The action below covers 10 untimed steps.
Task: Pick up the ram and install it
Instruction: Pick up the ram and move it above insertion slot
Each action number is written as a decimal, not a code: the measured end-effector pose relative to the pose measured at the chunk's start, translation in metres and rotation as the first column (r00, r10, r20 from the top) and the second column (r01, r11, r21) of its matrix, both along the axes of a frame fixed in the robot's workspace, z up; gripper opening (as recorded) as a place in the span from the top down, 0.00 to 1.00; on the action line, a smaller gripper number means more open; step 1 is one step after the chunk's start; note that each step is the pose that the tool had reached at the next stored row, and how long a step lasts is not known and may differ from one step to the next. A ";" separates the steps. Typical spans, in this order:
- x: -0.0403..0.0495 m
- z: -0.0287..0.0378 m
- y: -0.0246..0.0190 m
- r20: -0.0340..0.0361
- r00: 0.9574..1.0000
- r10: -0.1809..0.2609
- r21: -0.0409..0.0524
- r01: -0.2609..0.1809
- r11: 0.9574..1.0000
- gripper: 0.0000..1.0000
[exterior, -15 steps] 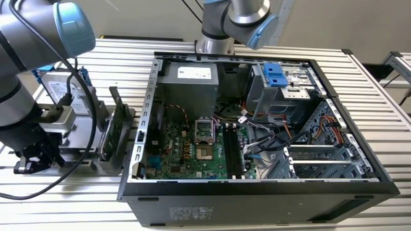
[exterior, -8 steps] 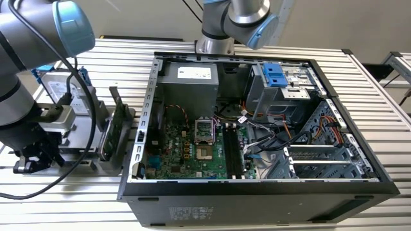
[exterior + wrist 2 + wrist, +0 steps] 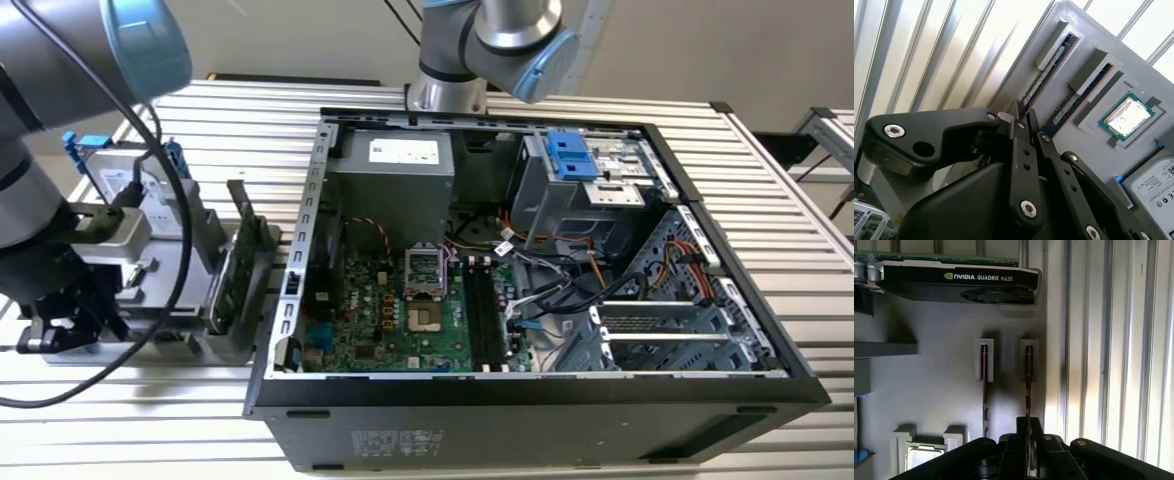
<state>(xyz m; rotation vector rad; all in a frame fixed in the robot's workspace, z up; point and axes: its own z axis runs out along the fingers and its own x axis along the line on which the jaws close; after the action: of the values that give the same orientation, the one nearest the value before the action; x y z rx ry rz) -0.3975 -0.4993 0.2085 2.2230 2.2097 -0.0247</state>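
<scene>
Black jaws clamp one ram, hiding its near end.

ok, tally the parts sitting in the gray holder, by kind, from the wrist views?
ram sticks: 2
graphics card: 1
processor: 1
hard drive: 1
Total: 5

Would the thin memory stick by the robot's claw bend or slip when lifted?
Probably stiff: the memory stick looks like a flat rigid board. Likely light, being thin. Standing on edge in a narrow slot of the gray holder, it may bind if pulled crookedly.
</scene>
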 end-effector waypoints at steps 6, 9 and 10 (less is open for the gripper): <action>0.0000 0.0076 0.0000 0.000 1.000 0.000 0.000 0.000 1.000 1.00; 0.0000 0.0123 0.0000 0.000 1.000 0.000 0.000 0.000 1.000 1.00; 0.0000 0.0138 0.0000 0.000 1.000 0.000 0.000 0.000 1.000 1.00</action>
<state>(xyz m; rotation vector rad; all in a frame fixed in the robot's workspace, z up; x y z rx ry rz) -0.3975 -0.4992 0.2223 2.2230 2.2096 -0.0245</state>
